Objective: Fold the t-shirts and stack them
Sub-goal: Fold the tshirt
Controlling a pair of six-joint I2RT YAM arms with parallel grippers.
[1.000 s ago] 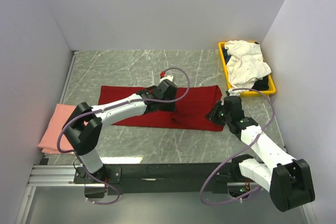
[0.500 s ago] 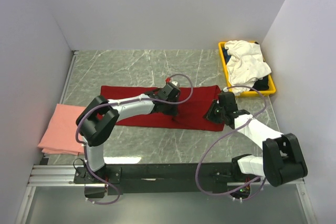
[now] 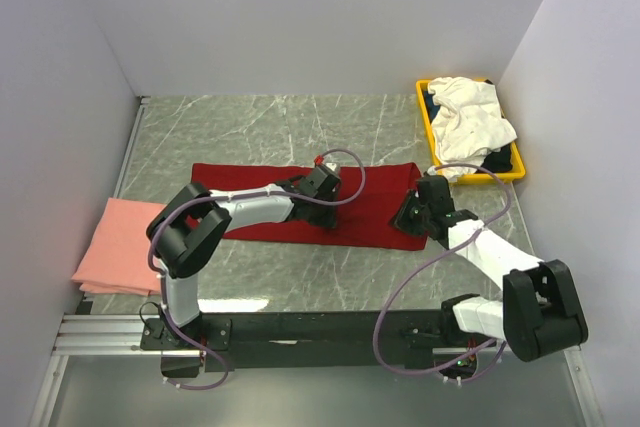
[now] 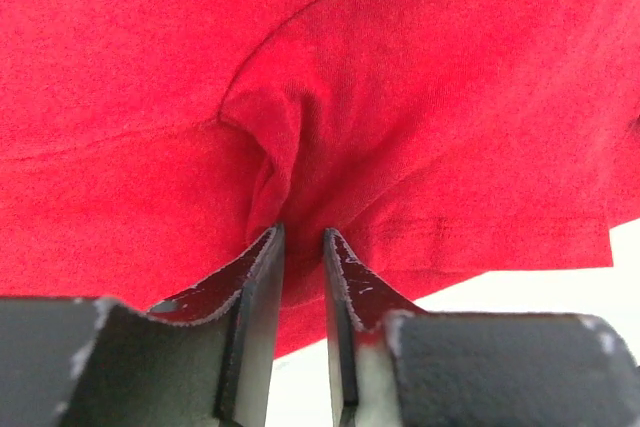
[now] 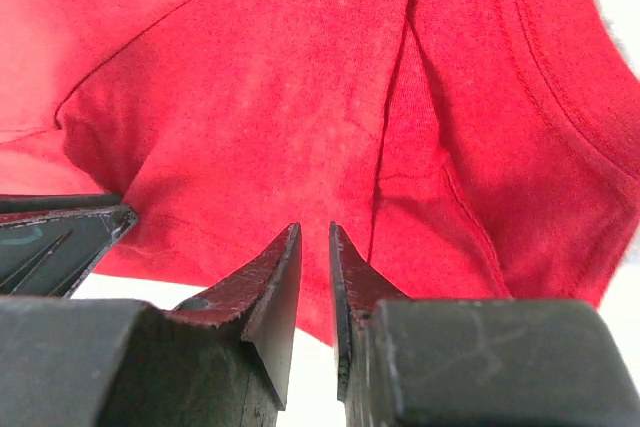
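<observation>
Currently the dark red t-shirt [image 3: 375,197] lies flat on the marbled table [image 3: 250,127] as a long band running left to right across the middle of the work area, with both arms reaching onto it. The left gripper [image 3: 328,209] sits over the near middle of the band, its arm lying across the left half of the cloth. From the left wrist, the left gripper [image 4: 302,237] has its jaws drawn close, with only a narrow slot between them. A raised ridge of the dark red t-shirt [image 4: 420,97] bunches up right at the tips and runs into that slot, so it is pinching a fold of the fabric. Pale table shows below the hem on the right side of that view. The right gripper [image 3: 408,215] is at the near right corner of the band. From the right wrist, the right gripper [image 5: 314,232] also has its jaws nearly together. The lower edge of the dark red t-shirt [image 5: 250,77] passes beneath the fingertips, and a seam and a crease run upward just right of them; it holds nothing. The salmon-pink t-shirt [image 3: 115,242] rests folded at the near left edge of the table, well apart from the red one. The white t-shirt [image 3: 470,117] is heaped loosely in the yellow bin [image 3: 426,127] at the far right corner, draping over darker cloth inside it.
</observation>
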